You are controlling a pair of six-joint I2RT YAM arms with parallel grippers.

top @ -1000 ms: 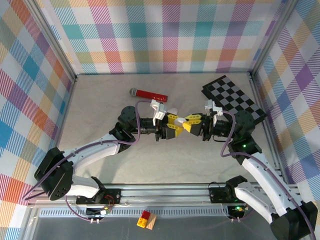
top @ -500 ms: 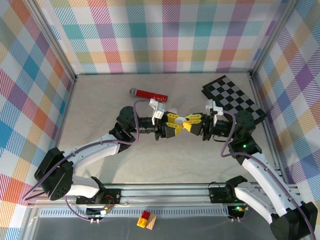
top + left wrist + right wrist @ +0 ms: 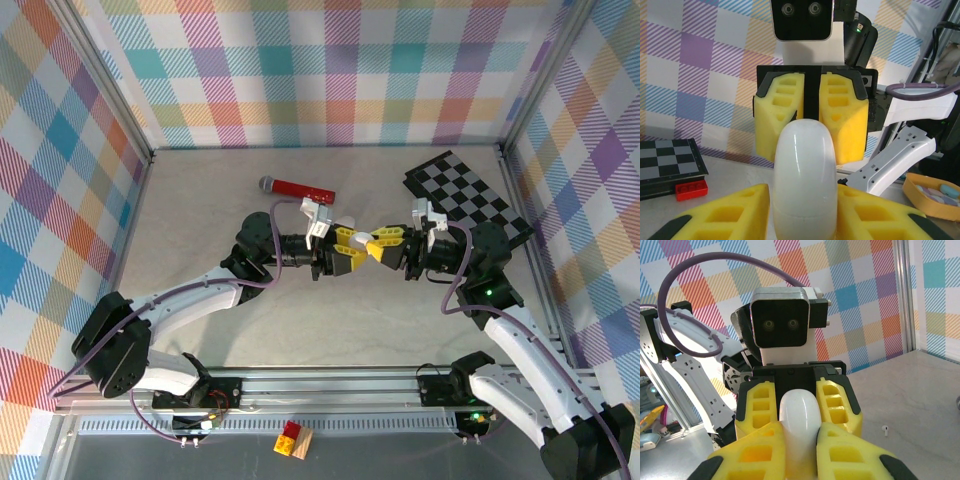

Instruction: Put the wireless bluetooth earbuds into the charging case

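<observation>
A white oval charging case [image 3: 804,175] hangs above the table middle, pinched by my right gripper only. My left gripper [image 3: 352,245] is part open around one end, its yellow fingers [image 3: 735,212] at the case's sides. My right gripper [image 3: 385,243] faces it and is shut on the other end of the case [image 3: 799,412]. The lid looks closed. One small white earbud [image 3: 884,429] lies on the table off to the side, apart from both grippers.
A red microphone [image 3: 297,188] lies at the back centre and a checkerboard [image 3: 465,200] at the back right, with a red block [image 3: 691,189] by its edge. An orange tray [image 3: 935,192] holds small pastel pieces. Plaid walls enclose the table.
The left fingers have closed a little around the case. The two grippers have otherwise stayed in place. The case stays held by the right one.
</observation>
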